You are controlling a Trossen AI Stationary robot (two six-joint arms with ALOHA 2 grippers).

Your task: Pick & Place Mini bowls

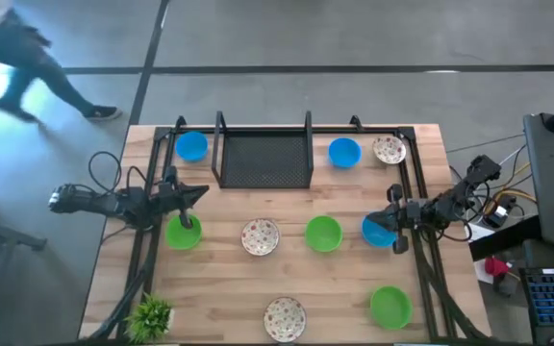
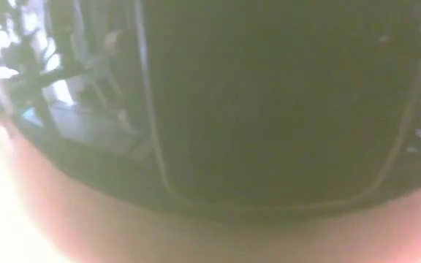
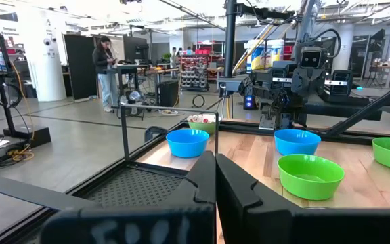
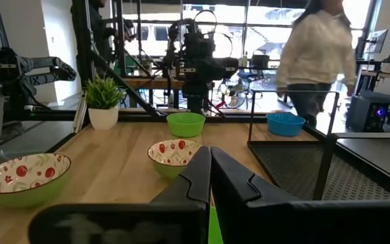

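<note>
Bowls scattered across wooden desk [image 1: 229,288]: blue, green, red-speckled. Left hand [image 1: 188,223] over green bowl [image 1: 183,234] at left edge, fingers pressed together, gripping nothing visible. Right hand [image 1: 392,231] above blue bowl [image 1: 379,231] at right edge; fingers likewise together, clear of rim. Wire tray [image 1: 264,154] at back. Likely risk: closed fingers nudging shallow bowls, sliding or tipping them off the edge.

Even daylight in three views, the low view a dark blur.

The high view is evenly lit, with pale glare on the floor [image 1: 27,48] at upper left and short soft shadows under the bowls. The wrist views are bright and sharp at distance, windows [image 4: 263,20] blown out, near fingers [image 3: 212,196] soft. The low view is smeared, dim, whitened at its left edge.
</note>
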